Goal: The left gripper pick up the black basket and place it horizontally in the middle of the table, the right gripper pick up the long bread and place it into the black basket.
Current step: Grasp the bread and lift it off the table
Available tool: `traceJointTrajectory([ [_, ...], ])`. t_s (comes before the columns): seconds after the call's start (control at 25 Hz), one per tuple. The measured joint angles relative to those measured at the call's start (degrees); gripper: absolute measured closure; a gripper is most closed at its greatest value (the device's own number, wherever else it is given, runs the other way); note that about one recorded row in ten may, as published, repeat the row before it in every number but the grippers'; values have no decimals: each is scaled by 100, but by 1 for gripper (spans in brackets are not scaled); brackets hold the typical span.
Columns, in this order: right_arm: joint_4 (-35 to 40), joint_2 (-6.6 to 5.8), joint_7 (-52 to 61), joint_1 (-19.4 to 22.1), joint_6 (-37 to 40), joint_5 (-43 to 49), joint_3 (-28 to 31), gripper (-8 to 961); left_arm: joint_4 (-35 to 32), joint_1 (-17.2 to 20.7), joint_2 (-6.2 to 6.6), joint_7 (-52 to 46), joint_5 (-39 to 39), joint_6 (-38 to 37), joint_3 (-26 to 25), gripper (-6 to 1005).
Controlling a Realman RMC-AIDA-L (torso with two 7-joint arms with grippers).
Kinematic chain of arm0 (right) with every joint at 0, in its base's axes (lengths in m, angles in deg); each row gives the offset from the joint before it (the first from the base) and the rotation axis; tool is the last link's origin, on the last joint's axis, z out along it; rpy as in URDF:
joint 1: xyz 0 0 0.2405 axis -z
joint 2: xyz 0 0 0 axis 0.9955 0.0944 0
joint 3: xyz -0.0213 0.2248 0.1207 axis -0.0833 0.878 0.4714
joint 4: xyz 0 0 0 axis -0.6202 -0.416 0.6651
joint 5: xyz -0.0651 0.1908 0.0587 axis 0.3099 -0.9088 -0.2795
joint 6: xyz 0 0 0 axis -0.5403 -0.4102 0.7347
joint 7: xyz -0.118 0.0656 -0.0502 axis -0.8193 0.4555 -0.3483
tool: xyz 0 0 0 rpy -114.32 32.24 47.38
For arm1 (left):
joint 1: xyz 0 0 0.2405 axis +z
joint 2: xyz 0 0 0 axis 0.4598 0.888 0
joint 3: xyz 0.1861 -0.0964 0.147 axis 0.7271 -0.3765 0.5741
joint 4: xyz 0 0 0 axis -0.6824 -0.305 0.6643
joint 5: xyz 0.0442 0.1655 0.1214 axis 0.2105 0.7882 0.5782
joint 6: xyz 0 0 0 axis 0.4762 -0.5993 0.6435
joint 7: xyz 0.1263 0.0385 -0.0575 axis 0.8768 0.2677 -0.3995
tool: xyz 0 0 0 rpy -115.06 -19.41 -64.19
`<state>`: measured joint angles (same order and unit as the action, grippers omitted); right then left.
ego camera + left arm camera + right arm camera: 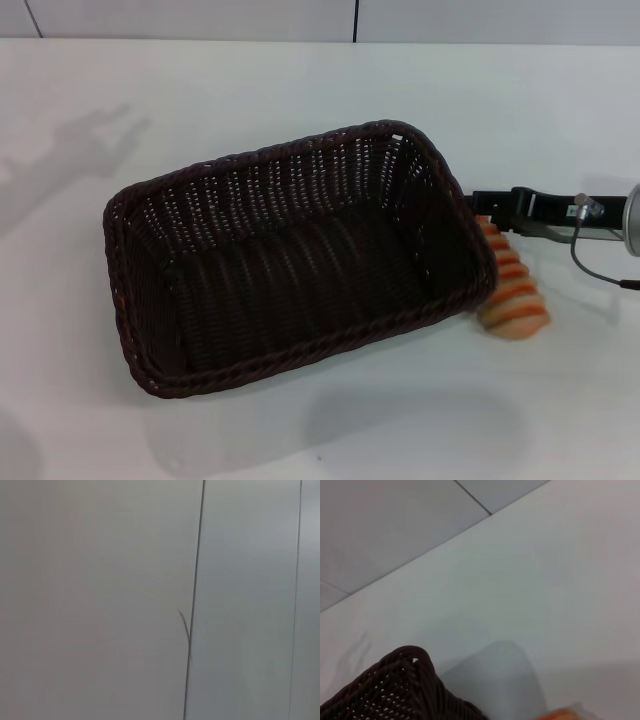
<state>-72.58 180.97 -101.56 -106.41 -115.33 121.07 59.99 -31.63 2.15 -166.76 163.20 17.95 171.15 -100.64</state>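
Note:
The black basket (pixel 290 260) lies on the white table (pixel 200 90) near its middle, long side roughly crosswise, and holds nothing. The long bread (pixel 512 295) lies on the table against the basket's right end, its far tip under the basket's rim and the gripper. My right gripper (pixel 484 206) reaches in from the right edge, low over the bread's far end, beside the basket's right wall. The right wrist view shows a basket corner (pixel 395 690) and a sliver of the bread (pixel 562 714). The left gripper is out of view; its wrist view shows only wall panels.
A grey panelled wall (pixel 300 18) runs along the table's far edge. A thin cable (pixel 590 262) hangs from the right arm near the bread. The arm's shadow falls on the table at the far left.

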Motion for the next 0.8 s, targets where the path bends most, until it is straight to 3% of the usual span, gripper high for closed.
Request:
traceJointTrajectory([
  [0.68, 166, 0, 0, -142, 56, 12, -54, 294, 4, 0, 28, 7, -68, 34, 0, 639],
  [0.8, 166, 0, 0, -145, 59, 13, -60, 517, 4, 0, 28, 12, -94, 34, 0, 639],
])
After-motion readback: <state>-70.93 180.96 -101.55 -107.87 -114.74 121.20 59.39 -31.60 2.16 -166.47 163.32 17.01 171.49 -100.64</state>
